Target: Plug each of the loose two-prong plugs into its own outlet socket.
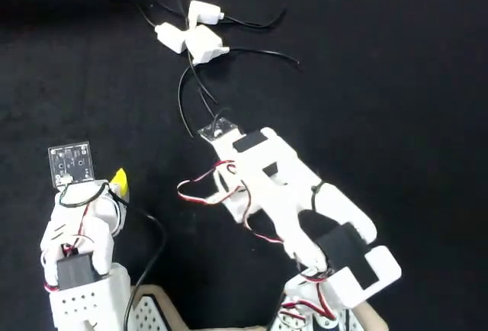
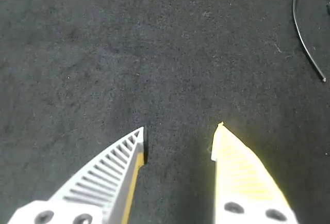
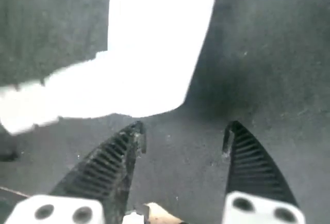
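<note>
Both pincers released; the right one faces the white pieces.

On the black surface (image 1: 396, 79) the white pieces (image 1: 204, 43), plugs and sockets that I cannot tell apart, lie in a cluster at 12 o'clock, and black cords (image 2: 308, 48) run from them toward the centre. The right pincer (image 3: 183, 131) is released and holds nothing, with one white piece just in front of its fingers (image 3: 111, 162); its arm (image 1: 282, 186) comes from 5 o'clock to the centre. The left pincer (image 2: 180, 133) is also released, over bare surface at 8 o'clock, well apart from the cluster. I think the danger is this: the pieces touch each other, so a closing pincer may push a neighbour away or take two together. A cord may also catch on a finger and drag the others, and a tilted grasp would bring the plugs crooked to the sockets.
</note>
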`<state>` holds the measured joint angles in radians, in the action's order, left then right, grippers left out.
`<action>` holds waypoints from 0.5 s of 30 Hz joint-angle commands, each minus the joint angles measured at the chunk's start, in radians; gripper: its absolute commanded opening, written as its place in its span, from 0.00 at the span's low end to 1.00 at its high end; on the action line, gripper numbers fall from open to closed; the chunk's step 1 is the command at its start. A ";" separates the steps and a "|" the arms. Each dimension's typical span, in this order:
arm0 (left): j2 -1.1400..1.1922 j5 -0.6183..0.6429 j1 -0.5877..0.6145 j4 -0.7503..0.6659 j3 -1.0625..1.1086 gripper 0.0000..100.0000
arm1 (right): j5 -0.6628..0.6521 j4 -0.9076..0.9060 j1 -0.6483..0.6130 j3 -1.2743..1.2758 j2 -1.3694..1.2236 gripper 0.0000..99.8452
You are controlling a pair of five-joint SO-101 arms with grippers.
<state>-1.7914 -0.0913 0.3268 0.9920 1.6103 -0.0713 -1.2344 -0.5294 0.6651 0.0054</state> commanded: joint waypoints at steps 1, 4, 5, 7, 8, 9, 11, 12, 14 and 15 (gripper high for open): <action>-0.006 0.012 0.012 -0.028 -0.004 0.21 | 0.012 0.008 -0.014 -0.064 -0.022 0.25; -0.006 0.012 0.012 -0.028 -0.004 0.21 | 0.012 0.008 -0.015 -0.096 -0.054 0.25; -0.006 0.012 0.012 -0.028 -0.004 0.21 | 0.012 0.008 -0.017 -0.108 -0.064 0.25; -0.006 0.012 0.012 -0.029 -0.004 0.21 | 0.012 0.008 -0.017 -0.131 -0.074 0.25; -0.006 0.012 0.012 -0.029 -0.004 0.21 | 0.012 0.008 -0.020 -0.139 -0.074 0.25; -0.006 0.012 0.013 -0.029 -0.004 0.21 | 0.012 0.006 -0.034 -0.143 -0.071 0.25; -0.006 0.012 0.015 -0.029 -0.004 0.21 | 0.012 -0.011 -0.081 -0.150 -0.062 0.25; -0.006 0.012 0.015 -0.029 -0.004 0.21 | 0.012 -0.021 -0.112 -0.154 -0.054 0.25; -0.006 0.012 0.013 -0.029 -0.004 0.21 | 0.012 -0.040 -0.164 -0.159 -0.035 0.25; -0.006 0.012 0.013 -0.029 -0.004 0.21 | 0.012 -0.043 -0.183 -0.159 -0.022 0.25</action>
<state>-1.7914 -0.0913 0.3314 0.9920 1.6103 -0.0698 -1.2605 -0.6506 0.5531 -0.0683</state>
